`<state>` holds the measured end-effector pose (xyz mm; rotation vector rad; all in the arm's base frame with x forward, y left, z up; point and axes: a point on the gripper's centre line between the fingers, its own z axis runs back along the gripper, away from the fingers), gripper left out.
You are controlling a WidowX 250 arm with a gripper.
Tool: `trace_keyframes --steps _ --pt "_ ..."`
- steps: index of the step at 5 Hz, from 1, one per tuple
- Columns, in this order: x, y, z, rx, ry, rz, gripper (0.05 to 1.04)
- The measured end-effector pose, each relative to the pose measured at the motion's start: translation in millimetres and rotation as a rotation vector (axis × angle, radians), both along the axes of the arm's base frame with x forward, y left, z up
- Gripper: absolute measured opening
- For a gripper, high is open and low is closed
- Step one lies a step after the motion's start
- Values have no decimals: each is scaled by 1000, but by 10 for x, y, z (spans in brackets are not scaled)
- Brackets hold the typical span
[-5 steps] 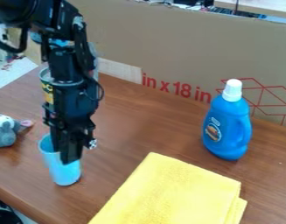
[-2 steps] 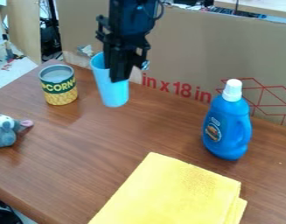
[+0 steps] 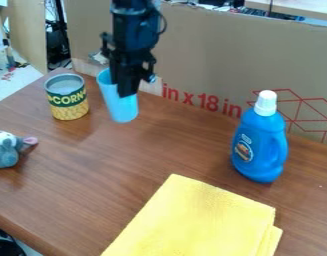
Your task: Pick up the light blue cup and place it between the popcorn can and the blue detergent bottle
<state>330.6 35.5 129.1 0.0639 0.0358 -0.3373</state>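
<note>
Pale-blue plastic-looking cup point(image 3: 123, 110) tilts below the black gripper point(image 3: 127, 94) in the camera view, its side pinched between the fingers near the rim. What the cup contains is hidden. Just beside it, a green-and-yellow can point(image 3: 69, 106) stands upright, grey on top. Well apart, a blue bottle point(image 3: 260, 150) wears a white cap point(image 3: 265, 103), its contents also hidden.

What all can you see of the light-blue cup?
The light-blue, plastic-looking cup is tall and plain, with no handle, narrowing toward its base. It is tilted, its open rim leaning toward the green-and-yellow metal can on the picture's left, apart from it. The black two-finger claw grips it at the rim, hiding part of its wall. Its contents are hidden.
</note>
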Motion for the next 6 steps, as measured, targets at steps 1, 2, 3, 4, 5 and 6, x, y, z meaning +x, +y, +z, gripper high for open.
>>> trace_keyframes --steps 1,2,3,4,5,6 --pt "97 -23 -234 -85 5 -46 86" --pt "161 -49 -431 -104 60 -85 86" --pt "234 -196 -533 -135 84 -131 86" --pt "297 -333 -549 -146 85 -164 86" --pt "303 -332 -579 -143 74 -147 86" --pt "290 -296 -594 -123 75 -132 106"
